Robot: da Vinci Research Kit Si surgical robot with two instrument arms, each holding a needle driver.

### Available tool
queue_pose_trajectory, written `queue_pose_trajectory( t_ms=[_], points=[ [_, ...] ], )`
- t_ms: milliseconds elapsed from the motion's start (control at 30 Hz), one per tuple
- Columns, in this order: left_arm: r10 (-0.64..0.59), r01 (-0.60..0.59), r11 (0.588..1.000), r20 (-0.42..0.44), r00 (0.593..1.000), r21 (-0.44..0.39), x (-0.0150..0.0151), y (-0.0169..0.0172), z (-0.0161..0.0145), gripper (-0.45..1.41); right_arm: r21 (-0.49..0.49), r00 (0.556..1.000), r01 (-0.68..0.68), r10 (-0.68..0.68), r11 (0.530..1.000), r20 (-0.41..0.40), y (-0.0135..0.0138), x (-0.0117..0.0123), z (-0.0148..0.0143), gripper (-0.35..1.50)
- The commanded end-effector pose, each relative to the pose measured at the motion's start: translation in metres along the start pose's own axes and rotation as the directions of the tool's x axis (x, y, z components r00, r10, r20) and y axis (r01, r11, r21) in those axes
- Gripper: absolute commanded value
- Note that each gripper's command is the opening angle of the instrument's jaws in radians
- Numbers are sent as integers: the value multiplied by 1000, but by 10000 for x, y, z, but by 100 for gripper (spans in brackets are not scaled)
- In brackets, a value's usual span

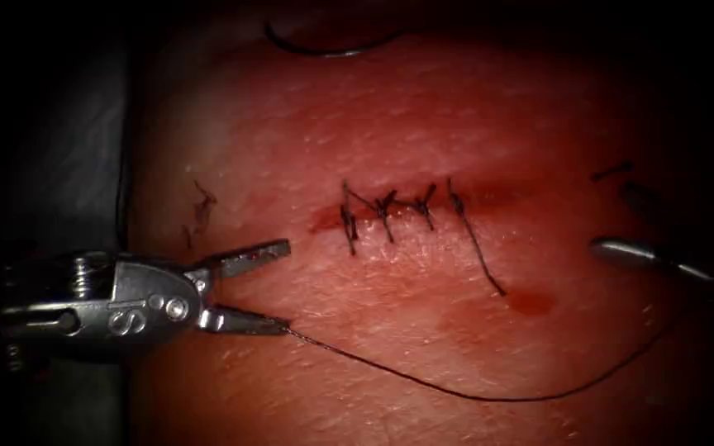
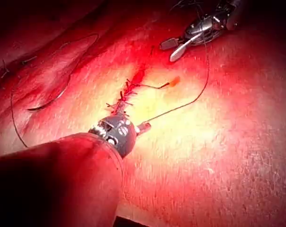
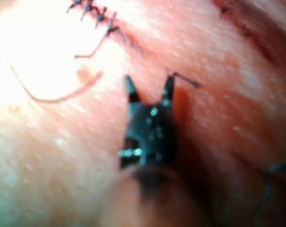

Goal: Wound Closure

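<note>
The left tool [image 1: 278, 285] at the endoscope view's lower left has its jaws spread, the lower tip touching the thread [image 1: 473, 395]; the right tool [image 3: 149, 90], also spread, holds nothing; the needle [image 1: 324, 48] lies on the tissue [image 1: 423, 107] at top, above the stitched cut [image 1: 406, 206].

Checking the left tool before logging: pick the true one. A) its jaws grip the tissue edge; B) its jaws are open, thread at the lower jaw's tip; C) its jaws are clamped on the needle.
B: the left tool has its jaws spread apart, and the thread runs off from the lower jaw's tip across the tissue.
</note>
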Motion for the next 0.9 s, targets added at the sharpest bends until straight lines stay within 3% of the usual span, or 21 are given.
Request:
queue_pose_trajectory(
  t_ms=[33,100,133,200,333,400,433,567,667,733,900],
  points=[
    [-16,16,1000,-8,1000,-24,-3,2,6,89,3,1000,-3,3,1000,1,-8,-8,5,135],
    [-42,41,995,-8,999,-87,-4,2,1,113,4,1000,-2,2,1000,4,-8,-9,5,135],
    [-40,41,986,6,999,-161,-4,3,-4,131,3,1000,-1,1,1000,7,-9,-9,4,135],
    [-71,71,973,6,997,-220,-4,3,-11,135,8,1000,8,-8,1000,17,-9,-11,2,135],
    [-89,71,944,-42,995,-323,-14,9,-43,125,29,997,53,-54,998,47,-2,-15,-9,133],
    [-75,62,931,-23,997,-360,-21,13,-54,125,35,996,61,-63,997,55,0,-16,-12,133],
    [-87,93,922,33,996,-376,-27,13,-67,125,41,995,75,-78,996,65,1,-16,-15,133],
    [-157,163,909,47,986,-384,-20,5,-73,121,41,991,113,-115,993,68,-2,-11,-16,133],
    [-232,214,913,-12,973,-346,-4,-12,-67,111,49,988,133,-136,990,69,-4,-6,-18,133],
    [-275,240,927,-88,957,-289,15,-30,-54,96,55,985,154,-158,987,72,-2,5,-20,133],
    [-232,223,971,-121,965,-85,57,-36,18,63,107,972,216,-224,971,75,12,60,-28,133]
  ],
)
